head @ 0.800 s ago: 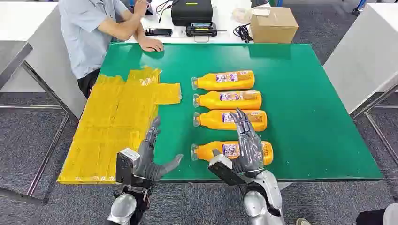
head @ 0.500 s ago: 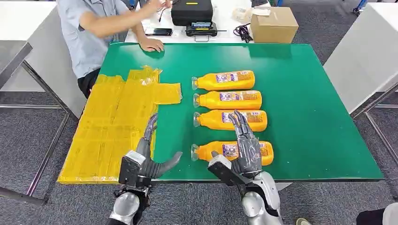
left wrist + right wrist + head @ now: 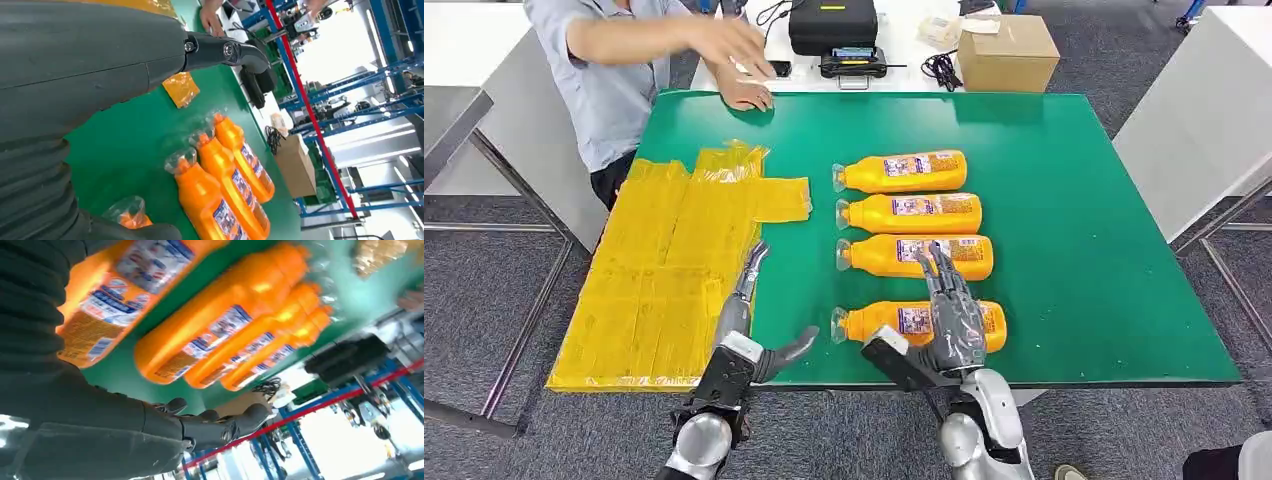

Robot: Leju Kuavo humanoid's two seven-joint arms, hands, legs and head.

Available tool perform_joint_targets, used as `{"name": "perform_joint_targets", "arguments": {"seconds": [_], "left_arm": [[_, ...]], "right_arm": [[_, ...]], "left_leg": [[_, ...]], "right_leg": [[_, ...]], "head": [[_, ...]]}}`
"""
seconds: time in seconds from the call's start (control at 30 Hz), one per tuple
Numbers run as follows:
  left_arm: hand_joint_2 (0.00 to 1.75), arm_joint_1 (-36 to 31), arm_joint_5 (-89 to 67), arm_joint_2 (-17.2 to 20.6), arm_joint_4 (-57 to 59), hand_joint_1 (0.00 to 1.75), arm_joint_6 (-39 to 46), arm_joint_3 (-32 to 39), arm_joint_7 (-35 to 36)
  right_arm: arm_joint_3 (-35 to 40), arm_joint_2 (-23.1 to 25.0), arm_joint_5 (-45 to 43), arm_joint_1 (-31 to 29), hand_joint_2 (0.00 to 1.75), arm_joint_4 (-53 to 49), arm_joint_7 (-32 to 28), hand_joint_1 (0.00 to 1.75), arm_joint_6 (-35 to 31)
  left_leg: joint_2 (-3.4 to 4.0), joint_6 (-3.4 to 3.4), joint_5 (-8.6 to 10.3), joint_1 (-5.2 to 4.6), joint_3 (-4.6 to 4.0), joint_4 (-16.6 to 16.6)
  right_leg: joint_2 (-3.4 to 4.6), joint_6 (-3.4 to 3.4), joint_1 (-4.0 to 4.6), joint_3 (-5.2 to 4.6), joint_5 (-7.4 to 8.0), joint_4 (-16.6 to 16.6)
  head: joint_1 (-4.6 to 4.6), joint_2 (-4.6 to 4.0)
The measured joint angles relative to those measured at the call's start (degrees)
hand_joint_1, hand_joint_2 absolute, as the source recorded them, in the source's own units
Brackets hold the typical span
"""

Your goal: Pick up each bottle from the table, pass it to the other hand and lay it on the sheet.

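Green table (image 3: 1074, 230), grey carpet around, a person (image 3: 614, 60) at the far left. Four orange bottles (image 3: 909, 213) lie crosswise, necks pointing left toward the yellow sheet (image 3: 664, 270). Right hand (image 3: 949, 320) spread over the nearest bottle (image 3: 874, 323), gripping nothing; left hand (image 3: 749, 330) spread, empty.

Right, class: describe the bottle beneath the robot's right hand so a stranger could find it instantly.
On the green table, four orange bottles lie in a column right of the yellow sheet. Take the nearest bottle, by the front edge. Alone, it sits apart from the others, under the right hand.
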Motion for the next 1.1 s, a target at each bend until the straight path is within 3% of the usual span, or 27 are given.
{"name": "perform_joint_targets", "arguments": {"seconds": [0.8,1.1], "left_arm": [[1.75,4.2,-2.3,0.0,-7.5,0.0,-3.6,0.0,2.5],[1.75,4.3,-2.4,0.0,-7.9,0.0,-4.3,0.0,3.0]], "right_arm": [[2.8,-5.6,13.8,1.7,1.75,1.1,10.0,0.0,3.2],[2.1,-6.8,17.2,-1.5,1.75,4.3,14.0,0.0,3.6]], "left_leg": [[0.0,0.01,-0.01,0.0,0.0,0.0],[0.0,0.01,0.0,0.0,0.01,0.0]], "right_leg": [[0.0,0.0,0.0,0.0,0.0,0.0],[0.0,0.0,0.0,0.0,0.01,0.0]], "head": [[0.0,0.0],[0.0,0.0]]}}
